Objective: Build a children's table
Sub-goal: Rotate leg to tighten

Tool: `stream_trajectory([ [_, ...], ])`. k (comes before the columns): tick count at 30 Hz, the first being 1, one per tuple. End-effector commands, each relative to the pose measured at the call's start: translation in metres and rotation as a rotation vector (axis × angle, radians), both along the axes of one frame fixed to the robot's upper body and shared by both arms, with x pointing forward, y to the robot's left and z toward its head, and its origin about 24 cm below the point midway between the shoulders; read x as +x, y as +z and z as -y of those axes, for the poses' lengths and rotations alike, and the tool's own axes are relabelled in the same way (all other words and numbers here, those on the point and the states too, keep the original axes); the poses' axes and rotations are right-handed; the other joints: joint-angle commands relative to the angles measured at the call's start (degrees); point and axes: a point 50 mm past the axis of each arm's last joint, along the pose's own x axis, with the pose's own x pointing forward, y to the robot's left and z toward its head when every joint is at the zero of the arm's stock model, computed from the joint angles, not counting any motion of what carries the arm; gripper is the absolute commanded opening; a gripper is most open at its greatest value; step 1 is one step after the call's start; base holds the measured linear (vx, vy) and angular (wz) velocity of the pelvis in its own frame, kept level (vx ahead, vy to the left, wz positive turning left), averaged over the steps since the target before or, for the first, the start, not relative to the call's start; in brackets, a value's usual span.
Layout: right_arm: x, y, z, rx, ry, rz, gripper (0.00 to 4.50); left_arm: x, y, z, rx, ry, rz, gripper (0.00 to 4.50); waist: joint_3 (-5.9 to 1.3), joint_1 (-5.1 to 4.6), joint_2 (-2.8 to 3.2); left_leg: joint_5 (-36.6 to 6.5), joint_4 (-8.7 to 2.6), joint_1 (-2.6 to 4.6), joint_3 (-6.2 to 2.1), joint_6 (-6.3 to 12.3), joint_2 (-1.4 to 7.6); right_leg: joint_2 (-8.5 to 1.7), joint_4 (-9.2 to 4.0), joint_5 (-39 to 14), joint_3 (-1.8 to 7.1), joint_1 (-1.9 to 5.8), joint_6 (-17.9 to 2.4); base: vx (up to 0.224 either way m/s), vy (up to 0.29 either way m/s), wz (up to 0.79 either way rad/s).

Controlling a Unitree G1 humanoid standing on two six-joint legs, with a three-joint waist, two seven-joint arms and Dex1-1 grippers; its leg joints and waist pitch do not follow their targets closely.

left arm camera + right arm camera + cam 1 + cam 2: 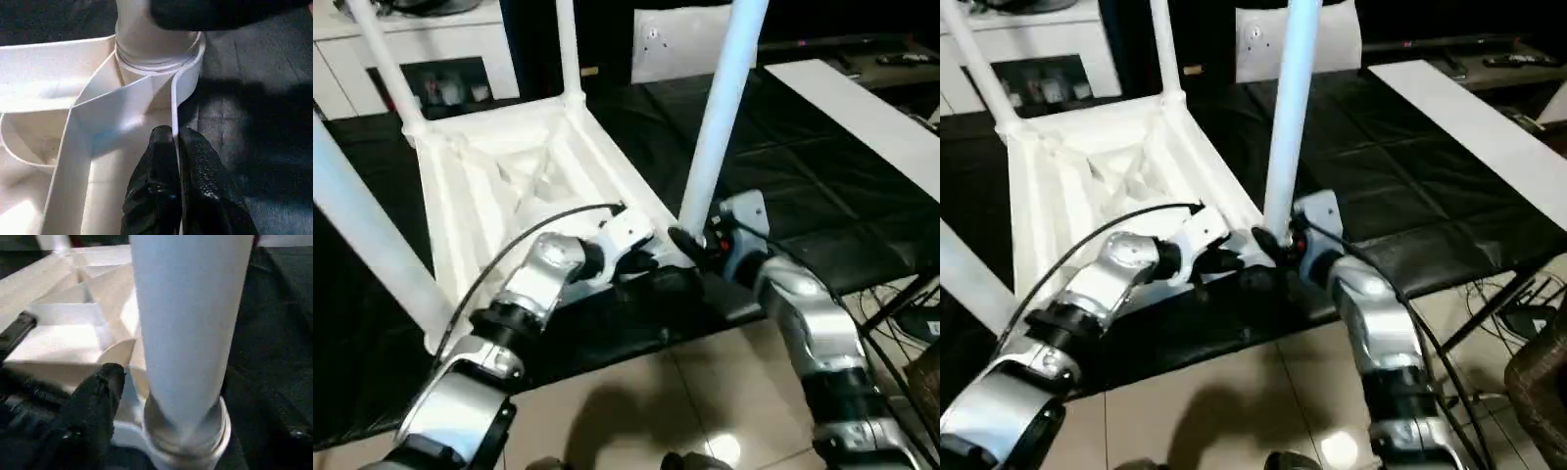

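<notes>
Table top (509,186) lies upside down on the black mat (803,176), ribbed underside up, so the corner sockets face up and legs can drop in from above. Four legs are standing in the corners: two far ones at roughly 11 and 12 o'clock of the top, one near-left at 8 o'clock, and the near-right leg (720,108) at about 4 o'clock, the one both arms are on. Left gripper (175,161) is closed and pinching the thin rim wall of the top just beside that corner socket (156,54); in the left wrist view the wall runs straight between its two black fingers (151,186). My read: it is there to pin the top so the top can't skid or tip while the leg gets worked into place. Right gripper (690,245) sits at the leg's base, right at the socket collar, at 3 o'clock of the left gripper and nearly touching it. One black finger (95,406) shows just beside the leg at its 9 o'clock side, with a gap to the leg surface, so it looks loose around the base. Whether its jaws are fully open, can't tell. Leg base appears seated in the collar, leg leaning slightly. White cabinet (421,49) and flat white board (862,108) are well apart at the back and right, not involved.
</notes>
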Motion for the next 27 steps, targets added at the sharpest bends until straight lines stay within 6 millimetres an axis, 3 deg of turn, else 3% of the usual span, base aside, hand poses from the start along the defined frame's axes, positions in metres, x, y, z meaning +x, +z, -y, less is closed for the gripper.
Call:
stream_trajectory([
  [1,-0.008,0.001,-0.002,-0.006,0.127,0.028,3.86,-0.001,0.016,0.002,-0.039,-0.109,0.093,0.00,-4.39,0.33,-0.45,-7.19,-3.43,-0.34,-0.03,6.18,2.57,-4.14,-4.53,-17.03,3.82,4.33,-8.29,0.000,0.000,0.00],
  [4,-0.011,0.003,0.007,-0.021,0.175,0.052,4.06,-0.004,0.015,-0.002,-0.032,-0.176,0.091,0.00,-4.42,0.54,-0.39,-7.25,-3.48,-0.32,-0.02,5.86,2.72,-4.16,-4.40,-17.16,3.84,4.22,-8.36,0.000,0.000,0.00],
  [8,-0.021,0.009,0.017,-0.045,0.374,0.036,4.36,-0.015,0.013,-0.013,-0.005,-0.378,0.051,0.00,-4.66,1.10,-0.39,-6.73,-3.43,0.10,0.08,6.41,3.13,-4.20,-4.02,-14.70,4.05,4.02,-9.57,0.000,0.000,0.00],
  [12,-0.029,0.011,0.021,-0.075,0.533,0.004,4.47,-0.019,0.014,-0.018,0.008,-0.463,0.019,0.00,-4.89,2.23,-0.32,-5.15,-3.35,0.44,0.21,6.73,3.47,-4.23,-3.13,-10.39,4.06,3.91,-11.58,0.000,0.000,0.00],
  [15,-0.033,0.013,0.022,-0.077,0.636,-0.015,4.47,-0.022,0.011,-0.022,0.046,-0.528,0.001,0.00,-4.92,3.25,-0.34,-4.96,-3.25,0.20,0.35,6.86,3.61,-4.40,-2.98,-10.19,4.10,4.04,-11.46,0.000,0.000,0.00],
  [16,-0.034,0.013,0.022,-0.078,0.665,-0.022,4.47,-0.023,0.011,-0.023,0.053,-0.551,0.000,0.00,-4.95,3.36,-0.83,-4.92,-3.28,0.27,0.45,6.79,3.63,-4.42,-3.02,-10.49,4.13,4.03,-11.28,0.000,0.000,0.00],
  [17,-0.035,0.013,0.022,-0.078,0.682,-0.026,4.47,-0.024,0.010,-0.023,0.058,-0.566,0.000,0.00,-4.90,3.66,-0.56,-5.04,-3.31,0.27,0.45,6.46,3.64,-4.55,-3.02,-11.43,4.15,3.99,-11.09,0.000,0.000,0.00],
  [18,-0.035,0.014,0.022,-0.078,0.687,-0.022,4.18,-0.025,0.010,-0.023,0.057,-0.581,-0.003,0.00,-4.83,3.72,-0.62,-5.49,-3.33,0.22,0.51,6.03,3.57,-4.48,-3.23,-12.71,4.09,3.96,-10.56,0.000,0.000,0.00],
  [19,-0.034,0.014,0.023,-0.075,0.711,-0.024,4.18,-0.028,0.010,-0.023,0.055,-0.624,-0.016,0.00,-4.85,3.69,-1.22,-5.83,-3.37,0.23,0.60,5.58,3.52,-4.50,-3.34,-14.01,4.07,4.02,-9.94,0.000,0.000,0.00],
  [22,-0.035,0.014,0.023,-0.078,0.760,-0.041,3.92,-0.031,0.009,-0.023,0.064,-0.687,-0.033,0.00,-4.89,3.93,-0.86,-5.68,-3.36,0.33,0.70,5.26,3.57,-4.48,-3.40,-15.21,4.06,3.87,-9.31,0.000,0.000,0.00],
  [27,-0.038,0.016,0.022,-0.068,0.833,-0.076,3.35,-0.034,0.007,-0.023,0.102,-0.751,-0.042,0.00,-5.02,4.41,-1.18,-4.35,-3.33,0.36,0.79,5.50,3.79,-4.45,-2.95,-13.37,4.10,3.81,-9.60,0.000,0.000,0.00],
])
